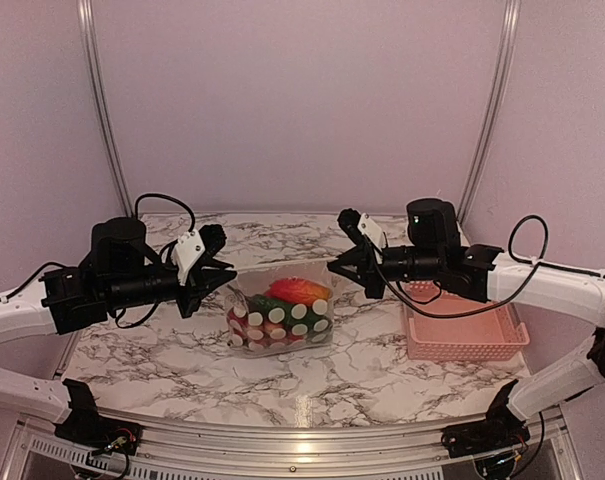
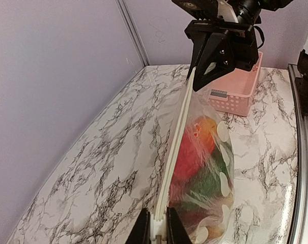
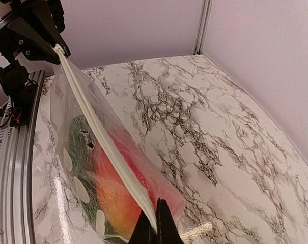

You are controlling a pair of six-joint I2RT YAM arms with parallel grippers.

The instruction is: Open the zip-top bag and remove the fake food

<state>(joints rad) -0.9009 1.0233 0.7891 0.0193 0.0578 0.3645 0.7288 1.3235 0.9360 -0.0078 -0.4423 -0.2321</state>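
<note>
Left of the pink basket: zip-top bag, strung lengthwise between my two claws, its lower edge down at the marble table. I can't tell whether it rests there or hangs.
Fake food: all inside the bag, with a red-orange piece on top and green pieces beneath.
Left claw: pinched tight on the zip strip at the end farthest from the basket.
Right claw: clamped on the strip's end nearer the basket.
Zip strip: taut and straight; I read it as sealed along its whole length.
Step, my read: ends secured, seal not yet parted.
Risk, stretch: each claw seems to hold both lips together, so pulling away from the basket would only stretch the strip, not open it.
Risk, slip: the pinches are thin, and the loaded bag could slide out and drop.
Risk, regrip: if I let go with one claw, the bag hangs from one corner and may swing or twist.
Risk, spill: if the mouth opens while tilted, pieces could roll toward the basket or off the table.
</note>
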